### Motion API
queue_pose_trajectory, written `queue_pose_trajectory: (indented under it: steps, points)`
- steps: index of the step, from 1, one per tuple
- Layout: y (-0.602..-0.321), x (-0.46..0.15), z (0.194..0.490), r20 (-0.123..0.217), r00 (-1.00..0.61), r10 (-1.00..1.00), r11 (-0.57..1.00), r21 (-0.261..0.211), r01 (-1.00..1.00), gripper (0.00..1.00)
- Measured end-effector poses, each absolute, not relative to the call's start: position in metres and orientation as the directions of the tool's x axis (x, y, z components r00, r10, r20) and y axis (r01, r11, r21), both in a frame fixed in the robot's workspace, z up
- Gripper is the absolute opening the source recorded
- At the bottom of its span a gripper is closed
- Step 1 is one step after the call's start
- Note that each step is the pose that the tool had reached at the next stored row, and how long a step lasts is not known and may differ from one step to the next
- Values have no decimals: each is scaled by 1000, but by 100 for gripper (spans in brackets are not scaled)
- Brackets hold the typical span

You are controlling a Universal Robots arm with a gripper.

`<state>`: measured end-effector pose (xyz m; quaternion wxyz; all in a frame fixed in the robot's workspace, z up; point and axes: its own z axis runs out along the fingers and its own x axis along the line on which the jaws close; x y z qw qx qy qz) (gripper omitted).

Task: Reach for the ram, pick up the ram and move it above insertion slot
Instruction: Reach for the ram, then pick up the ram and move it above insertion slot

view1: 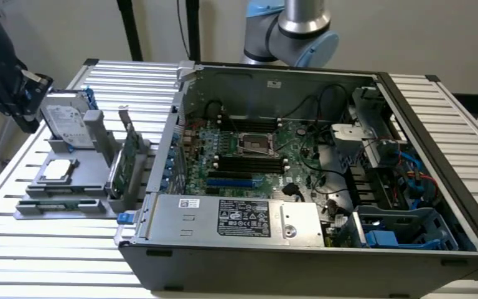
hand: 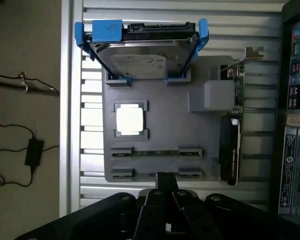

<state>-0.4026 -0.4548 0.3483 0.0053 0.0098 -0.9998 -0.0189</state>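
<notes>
The gripper (hand: 163, 176) hung above the near edge of a grey holder (hand: 160, 107) that sat on the slatted table (view1: 48, 249). Its fingertips were drawn together with nothing held between them. The ram (hand: 155, 152) stood on its long edge in the holder, a thin green strip seated between two pairs of grey clips. It was below the gripper and just ahead of its tips, and the two were not touching.

Farther from the gripper than the ram, a square silver processor (hand: 129, 120) rested in its own recess. Beyond that, at the holder's far edge, stood the hard drive (hand: 140, 60) with blue rails. An upright green card (hand: 236, 125) with a metal bracket stood along the side of the holder, off to the gripper's side and nearer the open computer case (view1: 305, 162).

In the exterior view the gripper showed as a dark mass above the holder's far end, at that view's left. The case was well apart from it toward that view's right, and the arm's base joint (view1: 301, 25) rose behind the case.
</notes>
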Motion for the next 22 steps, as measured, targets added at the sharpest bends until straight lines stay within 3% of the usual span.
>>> queue_pose_trajectory:
  steps: [11,22]
  points:
    - [-466,-403,348,10,-1000,-27,999,38,-27,11]
    - [-466,-403,348,10,-976,-216,976,38,-215,11]
